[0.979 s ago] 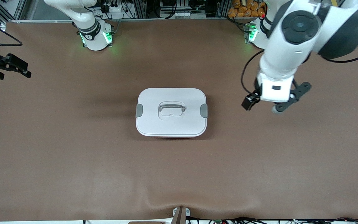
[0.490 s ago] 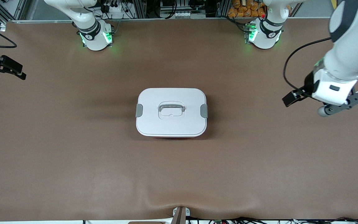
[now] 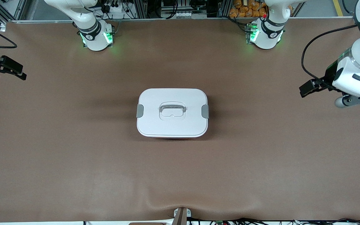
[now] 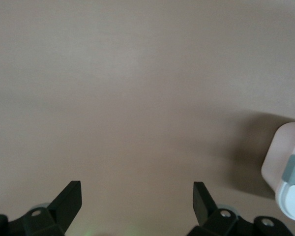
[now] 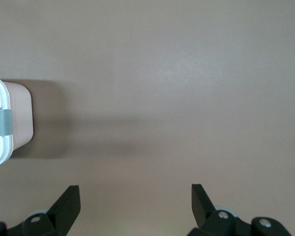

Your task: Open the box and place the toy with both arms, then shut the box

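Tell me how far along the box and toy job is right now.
Done, by the look of it: the box sits in the middle of the table with its lid on, and no toy shows anywhere, so it may be inside. In hand: nothing; the left gripper and right gripper hang open over bare table near their ends. Left: nothing visible.

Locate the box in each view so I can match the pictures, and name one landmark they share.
Front view: the box sits lid-on at the table's centre, between the two arms.
Left wrist view: only one end shows at the picture's edge, past the open left claw.
Right wrist view: its other end shows at the edge.
Shared landmark: the grey side clips.
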{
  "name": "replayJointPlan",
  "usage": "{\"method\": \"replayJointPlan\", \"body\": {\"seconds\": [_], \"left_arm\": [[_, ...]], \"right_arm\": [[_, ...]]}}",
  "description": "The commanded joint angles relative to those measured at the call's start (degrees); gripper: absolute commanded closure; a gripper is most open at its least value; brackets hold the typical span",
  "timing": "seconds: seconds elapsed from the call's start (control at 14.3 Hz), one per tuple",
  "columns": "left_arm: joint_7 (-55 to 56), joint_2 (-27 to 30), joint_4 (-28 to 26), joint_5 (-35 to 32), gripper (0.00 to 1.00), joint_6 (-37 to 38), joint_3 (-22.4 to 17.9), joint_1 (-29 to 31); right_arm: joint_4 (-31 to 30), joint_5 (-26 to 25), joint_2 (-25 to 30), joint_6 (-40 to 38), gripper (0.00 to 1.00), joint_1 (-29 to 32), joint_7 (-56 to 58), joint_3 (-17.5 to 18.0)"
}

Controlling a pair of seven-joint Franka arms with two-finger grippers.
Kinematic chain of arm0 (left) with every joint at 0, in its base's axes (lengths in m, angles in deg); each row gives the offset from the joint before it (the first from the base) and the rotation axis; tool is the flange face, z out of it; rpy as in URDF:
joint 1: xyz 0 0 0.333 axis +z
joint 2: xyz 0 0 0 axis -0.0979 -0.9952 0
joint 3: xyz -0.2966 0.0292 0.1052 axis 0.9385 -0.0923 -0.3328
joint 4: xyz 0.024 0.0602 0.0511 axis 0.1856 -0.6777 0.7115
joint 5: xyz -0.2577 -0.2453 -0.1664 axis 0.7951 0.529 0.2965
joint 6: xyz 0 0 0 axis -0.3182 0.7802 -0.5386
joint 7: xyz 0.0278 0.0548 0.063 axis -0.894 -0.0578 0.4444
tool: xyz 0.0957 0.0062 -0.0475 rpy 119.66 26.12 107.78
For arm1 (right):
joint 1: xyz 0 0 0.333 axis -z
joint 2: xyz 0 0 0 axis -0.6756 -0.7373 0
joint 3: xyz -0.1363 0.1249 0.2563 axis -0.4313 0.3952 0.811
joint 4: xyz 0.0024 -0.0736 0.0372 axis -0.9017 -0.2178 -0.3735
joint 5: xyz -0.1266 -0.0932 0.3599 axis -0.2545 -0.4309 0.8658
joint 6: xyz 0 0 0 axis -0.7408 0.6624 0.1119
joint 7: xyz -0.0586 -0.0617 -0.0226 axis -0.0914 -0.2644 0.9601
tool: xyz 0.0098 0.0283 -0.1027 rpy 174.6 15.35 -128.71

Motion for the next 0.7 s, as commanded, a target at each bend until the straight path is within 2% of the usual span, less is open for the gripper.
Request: {"method": "replayJointPlan", "body": {"seconds": [0.0,0.14,0.21,0.63], "left_arm": [[-3.9,6.2,-5.7,1.0,0.00,0.1,-7.8,-6.2],[-6.6,8.5,-8.3,1.2,0.00,0.1,-13.7,-11.2],[-7.5,9.9,-9.8,2.1,0.00,0.1,-14.9,-11.7],[-9.2,16.0,-14.8,3.8,0.00,-0.1,-16.1,-13.3]], "right_arm": [[2.0,0.0,-0.7,-1.2,0.00,0.1,0.0,0.4],[2.4,0.0,-0.7,-1.3,0.00,0.2,-0.2,0.4],[2.5,-0.1,-0.7,-1.3,0.00,0.5,-0.5,0.4],[4.6,-0.7,-0.8,-1.1,0.00,0.7,-0.3,0.2]]}}
